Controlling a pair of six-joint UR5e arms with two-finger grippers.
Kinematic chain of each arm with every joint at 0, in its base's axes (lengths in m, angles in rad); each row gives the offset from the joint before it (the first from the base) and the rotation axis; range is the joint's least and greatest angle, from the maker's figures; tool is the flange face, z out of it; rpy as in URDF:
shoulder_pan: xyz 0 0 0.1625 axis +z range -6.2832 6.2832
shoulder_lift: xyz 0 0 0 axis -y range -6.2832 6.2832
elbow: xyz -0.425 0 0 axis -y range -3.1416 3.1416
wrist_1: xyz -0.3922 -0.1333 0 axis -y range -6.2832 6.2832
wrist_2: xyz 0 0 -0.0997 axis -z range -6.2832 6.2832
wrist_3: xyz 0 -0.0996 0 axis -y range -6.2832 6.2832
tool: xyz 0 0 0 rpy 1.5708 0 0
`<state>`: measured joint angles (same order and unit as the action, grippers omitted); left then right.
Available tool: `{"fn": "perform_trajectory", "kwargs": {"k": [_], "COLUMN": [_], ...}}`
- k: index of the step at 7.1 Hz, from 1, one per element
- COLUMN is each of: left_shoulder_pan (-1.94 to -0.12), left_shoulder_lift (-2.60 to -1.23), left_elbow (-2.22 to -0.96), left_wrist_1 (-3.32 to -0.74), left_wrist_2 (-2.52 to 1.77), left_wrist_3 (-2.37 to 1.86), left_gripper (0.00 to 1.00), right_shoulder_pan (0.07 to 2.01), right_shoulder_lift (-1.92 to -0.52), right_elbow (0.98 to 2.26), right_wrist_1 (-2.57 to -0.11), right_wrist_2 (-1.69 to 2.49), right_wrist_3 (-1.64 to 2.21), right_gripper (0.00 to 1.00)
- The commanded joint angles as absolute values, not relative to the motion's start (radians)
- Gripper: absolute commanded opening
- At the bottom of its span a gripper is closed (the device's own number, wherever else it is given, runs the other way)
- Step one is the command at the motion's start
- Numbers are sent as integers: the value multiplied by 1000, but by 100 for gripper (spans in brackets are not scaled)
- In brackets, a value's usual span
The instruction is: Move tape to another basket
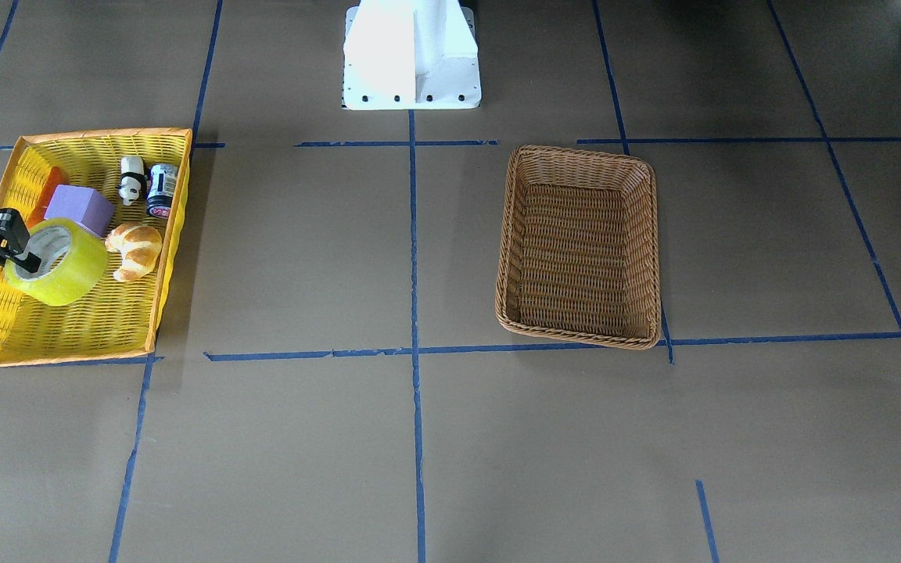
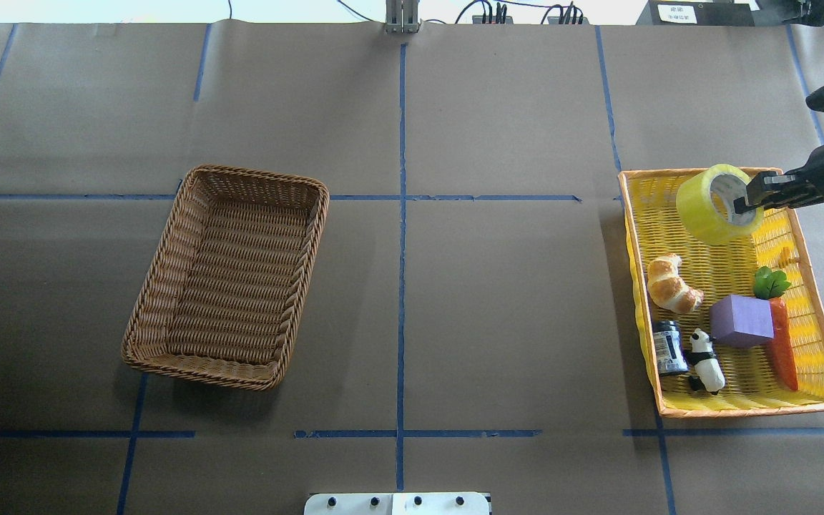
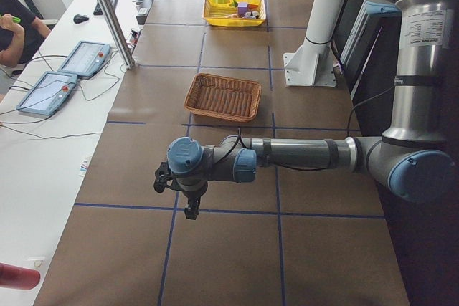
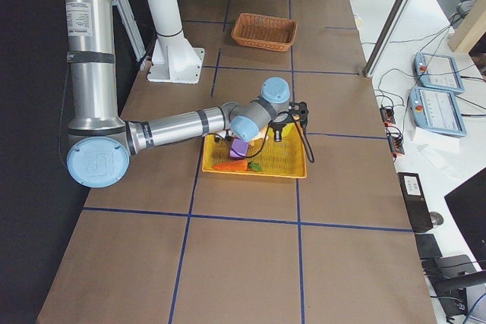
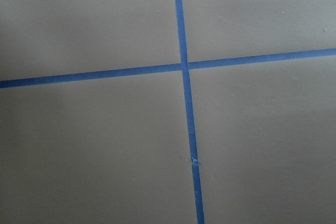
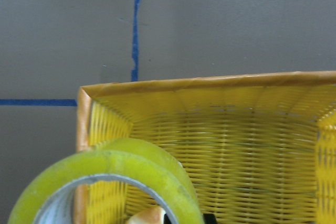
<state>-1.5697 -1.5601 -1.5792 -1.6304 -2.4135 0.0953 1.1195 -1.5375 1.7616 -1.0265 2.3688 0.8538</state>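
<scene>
yellow-green roll up front: in the front-facing view the right claw [image 1: 22, 258] is clamped on the tape [image 1: 67, 270], one finger inside the core, one outside on the wall, the roll hanging tilted off the tips; directly under the claw sits the yellow tray [image 1: 98, 134], with the croissant [image 1: 135, 249] and purple block [image 1: 79, 207] just beyond the roll; the basket [image 1: 579, 250] lies well apart from the claw, across the centre line, nothing in it; overhead view, same grip, and the roll looks raised over the tray's end, so i'd call it lifted and ready to carry; to do that well: rise enough to clear the tray rim, travel smoothly so the roll doesn't swing or slip in that thin one-wall pinch, let go low over the basket's middle; left side view: the left claw [image 3: 188, 206] hangs over the table [image 3: 215, 249], far from its partner, and i cannot tell how wide it stands; right side view: the right arm [image 4: 182, 123] bends over the tray, grip hidden; left wrist camera: only blue lines [image 5: 184, 103] below that claw; right wrist camera: the roll's edge right under the claw, tray corner beyond.
</scene>
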Motion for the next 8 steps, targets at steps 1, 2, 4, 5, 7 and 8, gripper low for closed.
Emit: {"fn": "perform_trajectory", "kwargs": {"k": [1, 2, 4, 5, 7, 8], "left_shoulder_pan": [-1513, -1461, -1349, -1306, -1215, -1159], "left_shoulder_lift": [-1568, -1568, -1568, -1575, -1662, -1699], "left_elbow": [-1582, -1580, -1580, -1583, -1613, -1646], "left_wrist_1": [-1736, -1870, -2139, -2261, -2460, -2520], "left_wrist_2": [-2411, -2413, -2405, -2410, -2413, -2407], "left_wrist_3": [-14, -154, -495, -691, -1163, -1365], "left_gripper": [100, 100, 100, 100, 100, 100], "right_shoulder_pan": [1108, 1076, 1008, 961, 817, 733], "right_shoulder_lift": [-1487, -1448, -1427, -1424, -1359, -1345], "right_elbow": [1807, 1822, 1813, 1819, 1821, 1825], "right_wrist_1": [-1025, -1016, -794, -691, -551, -461], "right_wrist_2": [2431, 2436, 2421, 2361, 2172, 2055], "right_wrist_3": [993, 1097, 1358, 1496, 1740, 1850], "right_gripper": [0, 0, 0, 0, 0, 0]}}
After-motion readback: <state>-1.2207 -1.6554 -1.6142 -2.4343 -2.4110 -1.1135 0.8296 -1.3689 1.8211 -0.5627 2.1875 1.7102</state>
